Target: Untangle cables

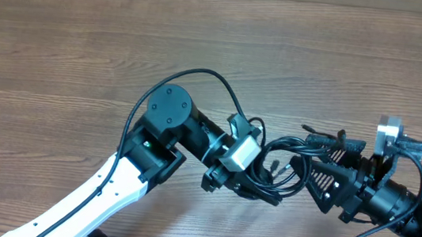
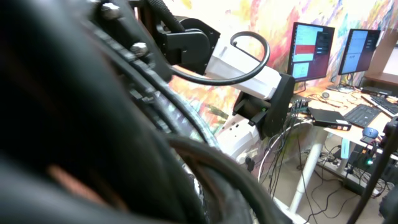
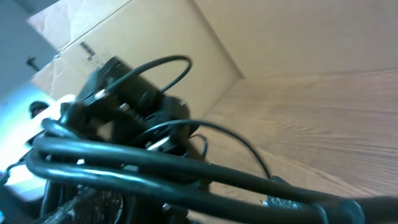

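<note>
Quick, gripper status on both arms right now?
Left gripper: buried in the cables; open or closed cannot be told.
Right gripper: open, fingers spread apart with cable strands running between them.

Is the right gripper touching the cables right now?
Touching. In the right wrist view the cables run straight onto a finger of the right gripper, with no gap.

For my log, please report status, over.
Left gripper, right gripper: both at thin black looped cables, grip unclear. Cables tangled between them. No obstacle seen.
</note>
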Motion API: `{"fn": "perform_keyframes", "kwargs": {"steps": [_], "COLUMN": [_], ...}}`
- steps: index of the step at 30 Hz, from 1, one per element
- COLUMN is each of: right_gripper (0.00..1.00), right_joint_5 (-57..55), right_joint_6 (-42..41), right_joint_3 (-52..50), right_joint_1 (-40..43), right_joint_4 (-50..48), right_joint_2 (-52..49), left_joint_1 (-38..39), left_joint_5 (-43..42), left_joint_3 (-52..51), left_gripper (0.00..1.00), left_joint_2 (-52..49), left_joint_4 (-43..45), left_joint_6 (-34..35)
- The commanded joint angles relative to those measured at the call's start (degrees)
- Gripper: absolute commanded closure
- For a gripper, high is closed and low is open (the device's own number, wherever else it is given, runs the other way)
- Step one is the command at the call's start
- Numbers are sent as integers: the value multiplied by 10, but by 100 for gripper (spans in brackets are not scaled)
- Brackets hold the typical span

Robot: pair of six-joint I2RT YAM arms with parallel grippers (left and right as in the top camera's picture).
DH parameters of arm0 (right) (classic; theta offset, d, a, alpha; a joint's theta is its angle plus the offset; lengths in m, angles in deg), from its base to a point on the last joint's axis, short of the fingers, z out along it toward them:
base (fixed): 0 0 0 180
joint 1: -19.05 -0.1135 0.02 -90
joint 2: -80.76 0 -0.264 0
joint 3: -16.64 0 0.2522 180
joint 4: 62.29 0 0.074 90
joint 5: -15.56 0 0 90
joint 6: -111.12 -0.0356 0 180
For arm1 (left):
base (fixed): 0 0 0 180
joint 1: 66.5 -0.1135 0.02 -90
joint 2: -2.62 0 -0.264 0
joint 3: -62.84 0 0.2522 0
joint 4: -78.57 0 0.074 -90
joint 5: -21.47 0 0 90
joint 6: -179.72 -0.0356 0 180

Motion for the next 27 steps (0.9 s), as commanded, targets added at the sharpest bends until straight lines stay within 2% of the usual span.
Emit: {"fn": "perform_keyframes", "kwargs": {"steps": [1, 7, 11, 16, 19, 27], "right_gripper": [27, 28, 27, 27, 27, 27], "right_joint_5": [-50, -138, -317, -488, -521, -549], "right_joint_6": [-2, -32, -32, -55, -62, -62], "right_joint_3": [16, 16, 16, 16, 16, 16], "right_joint_1": [1, 1, 1, 1, 1, 1], "right_joint_4": [-4, 13, 106, 215, 259, 296], "right_joint_2": [0, 0, 0, 0, 0, 0], "left_joint_1": [15, 22, 22, 22, 22, 21], "left_joint_5": [30, 30, 26, 23, 22, 21], "left_joint_3": [6, 6, 6, 6, 6, 6], "left_gripper": [96, 96, 96, 96, 96, 96], "left_joint_2": [0, 0, 0, 0, 0, 0], "left_joint_4": [1, -7, -16, -16, -15, -12], "left_joint_6": [-10, -10, -8, -7, 2, 25]}}
